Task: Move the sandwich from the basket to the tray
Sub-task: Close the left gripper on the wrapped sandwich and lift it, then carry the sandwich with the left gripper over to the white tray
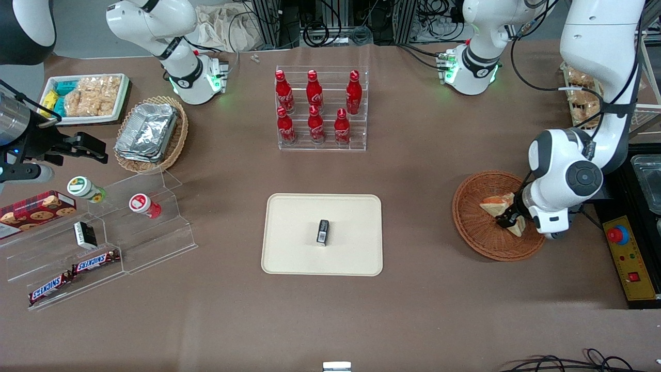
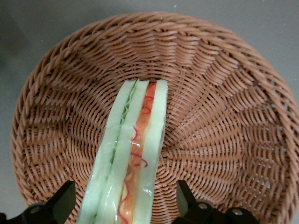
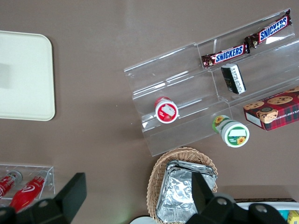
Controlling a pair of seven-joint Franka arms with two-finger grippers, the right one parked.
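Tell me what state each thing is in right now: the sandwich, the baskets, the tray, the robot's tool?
sandwich: lying in the basket, between the tool's fingers, not lifted
basket: holds the sandwich
tool: open, lowered into the basket, straddling the sandwich
tray: holds one small dark packet, no sandwich
bottles: upright in their rack

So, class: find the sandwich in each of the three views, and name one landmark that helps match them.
Front view: sandwich lies in the basket, under the gripper.
Left wrist view: sandwich stands edge-up between the open fingers, on the basket.
Right wrist view: not in it.
Shared landmark: the basket.
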